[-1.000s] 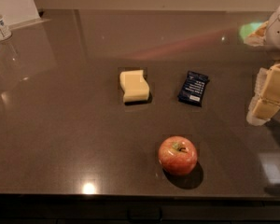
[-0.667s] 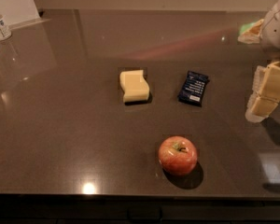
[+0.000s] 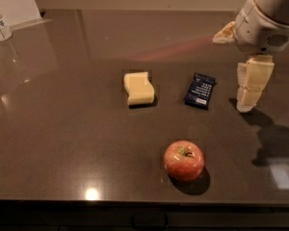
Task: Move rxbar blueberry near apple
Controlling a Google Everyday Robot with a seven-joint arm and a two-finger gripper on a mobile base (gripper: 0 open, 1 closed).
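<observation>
Gripper (image 3: 245, 102) drifting in on the rxbar blueberry (image 3: 200, 90), nothing grabbed yet

Compared with a second ago the arm has swung toward 9 o'clock, so the gripper now hangs near the bar's 3 o'clock side instead of farther out; bar, apple (image 3: 183, 160) and the pale yellow block (image 3: 138, 87) haven't budged. Bar's lying flat on the table (image 3: 62, 129), block at its 9 o'clock, apple well apart at roughly its 6 o'clock. The jaws stand wide open, and it's got hold of nothing. I'd call this just the approach: it has yet to get over the bar, pick it up and bring it down by the apple.
</observation>
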